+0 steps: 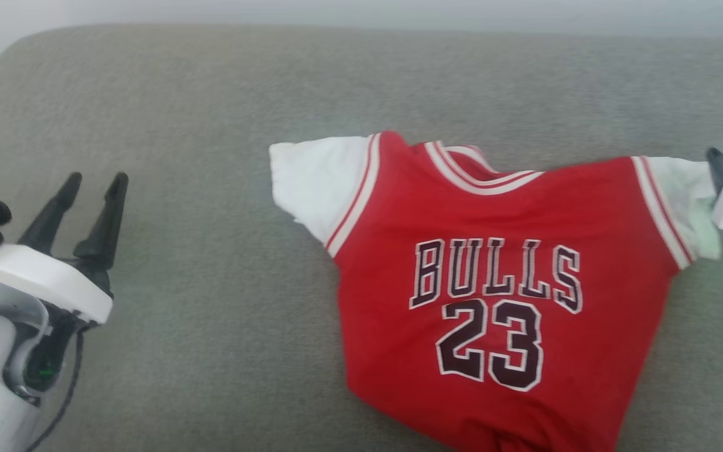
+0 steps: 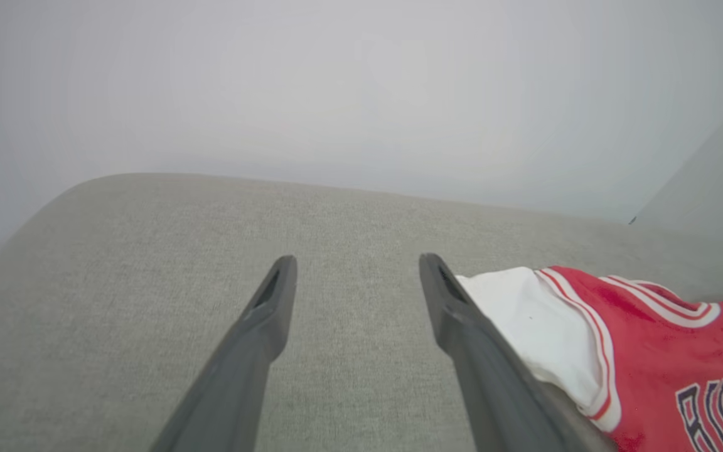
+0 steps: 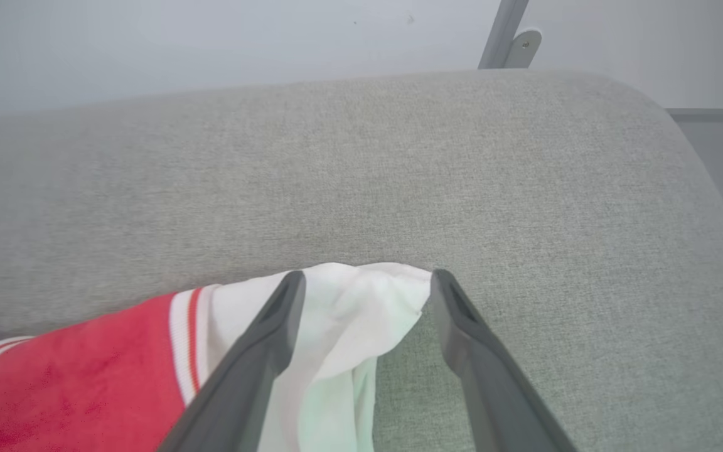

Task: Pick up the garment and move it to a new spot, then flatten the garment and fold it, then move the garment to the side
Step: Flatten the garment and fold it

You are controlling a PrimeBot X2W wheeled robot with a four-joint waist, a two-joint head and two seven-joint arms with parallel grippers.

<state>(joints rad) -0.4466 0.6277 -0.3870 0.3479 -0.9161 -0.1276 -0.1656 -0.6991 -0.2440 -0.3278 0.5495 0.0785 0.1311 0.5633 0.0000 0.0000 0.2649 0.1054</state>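
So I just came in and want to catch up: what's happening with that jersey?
A robot is working on a red jersey lying lettering-up, rumpled, on a grey cushion. Its right gripper is open above one white sleeve, not clamping it. The left gripper is open too, off to the side, clear of the jersey.

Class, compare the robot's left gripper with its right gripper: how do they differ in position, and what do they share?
The left gripper has bare grey fabric cushion in view between its fingers; the right gripper has the bright red jersey's bunched white sleeve there. The left gripper sits apart from the jersey; the right gripper is above its sleeve. Both are open, fingers dark.
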